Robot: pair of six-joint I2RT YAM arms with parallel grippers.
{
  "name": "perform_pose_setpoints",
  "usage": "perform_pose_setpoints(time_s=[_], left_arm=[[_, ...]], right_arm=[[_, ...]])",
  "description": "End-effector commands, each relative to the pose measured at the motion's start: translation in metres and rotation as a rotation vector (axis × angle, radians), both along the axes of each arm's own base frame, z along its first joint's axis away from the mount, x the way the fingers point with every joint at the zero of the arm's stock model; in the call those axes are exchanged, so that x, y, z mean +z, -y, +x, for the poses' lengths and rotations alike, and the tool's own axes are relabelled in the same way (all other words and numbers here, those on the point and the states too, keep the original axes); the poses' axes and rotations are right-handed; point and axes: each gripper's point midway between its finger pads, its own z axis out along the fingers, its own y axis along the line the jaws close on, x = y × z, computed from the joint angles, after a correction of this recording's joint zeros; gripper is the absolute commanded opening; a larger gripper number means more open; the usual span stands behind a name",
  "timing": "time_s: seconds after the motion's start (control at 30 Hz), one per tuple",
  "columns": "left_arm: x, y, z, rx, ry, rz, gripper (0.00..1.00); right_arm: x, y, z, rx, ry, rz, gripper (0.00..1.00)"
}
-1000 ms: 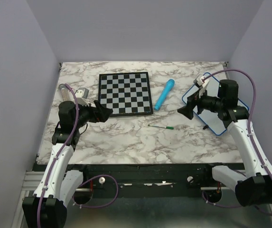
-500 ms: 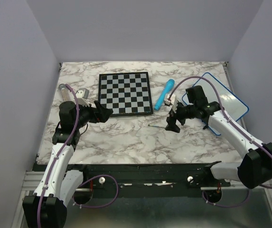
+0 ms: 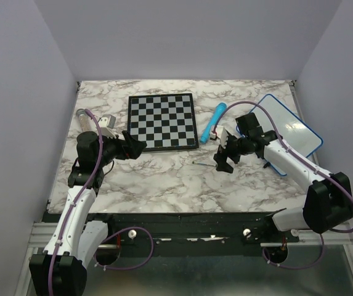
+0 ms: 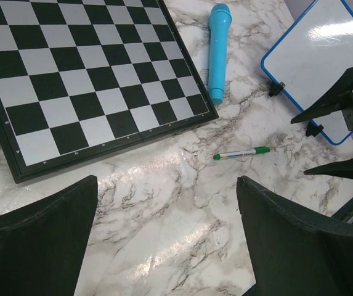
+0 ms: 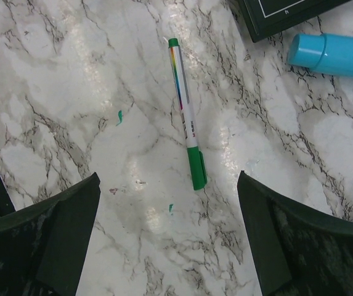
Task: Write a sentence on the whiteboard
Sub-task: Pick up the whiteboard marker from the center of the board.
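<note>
Lying flat on the marble table [image 3: 164, 185], the whiteboard [image 3: 294, 126] sits at the far right, turned on a diagonal. Its long axis runs from far-left to near-right, so that one rounded corner points at the back wall, and the right arm crosses over its near-left part. Its white face shows only glare. A green-capped pen [image 5: 185, 132] rests on the marble between the whiteboard and the near edge of the checkered board [image 3: 162, 121]. It lies roughly parallel to the table's front edge, cap end toward the whiteboard and slim green tip toward the left arm. The right gripper [image 3: 223, 159] hangs directly above the pen with its fingers spread wide on either side, gripping nothing and not touching it. The left gripper [image 3: 138, 147] is equally wide apart and empty, poised over bare marble just beside the checkered board's near-left corner. A turquoise cylinder [image 3: 214, 122] lies between the checkered board and the whiteboard, apart from both.
</note>
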Motion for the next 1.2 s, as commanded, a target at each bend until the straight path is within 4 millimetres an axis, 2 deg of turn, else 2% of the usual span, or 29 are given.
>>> perform_pose_setpoints(time_s=[0.0, 0.23, 0.33, 0.53, 0.67, 0.87, 1.17], left_arm=[[0.003, 0.002, 0.000, -0.011, 0.018, -0.004, 0.99], [0.001, 0.002, 0.001, -0.013, 0.013, -0.004, 0.99], [0.000, 0.002, 0.001, -0.014, 0.012, -0.004, 0.99], [0.001, 0.003, 0.001, -0.016, 0.015, -0.005, 0.99], [0.002, 0.002, 0.001, -0.014, 0.018, -0.005, 0.99], [0.001, 0.003, 0.001, -0.017, 0.015, -0.007, 0.98], [0.004, 0.009, 0.000, -0.054, 0.020, -0.042, 0.99]], right_arm=[[-0.014, 0.004, 0.003, 0.022, 0.030, -0.042, 1.00], [-0.020, 0.007, 0.010, 0.097, 0.142, -0.067, 0.99], [-0.025, 0.007, 0.011, 0.149, 0.163, -0.080, 0.95], [-0.041, 0.001, 0.016, 0.172, 0.103, -0.090, 0.84], [-0.056, 0.000, 0.023, 0.169, 0.079, -0.146, 0.72], [-0.071, 0.005, 0.031, 0.157, 0.079, -0.215, 0.64], [-0.096, 0.011, 0.021, 0.190, 0.054, -0.302, 0.41]])
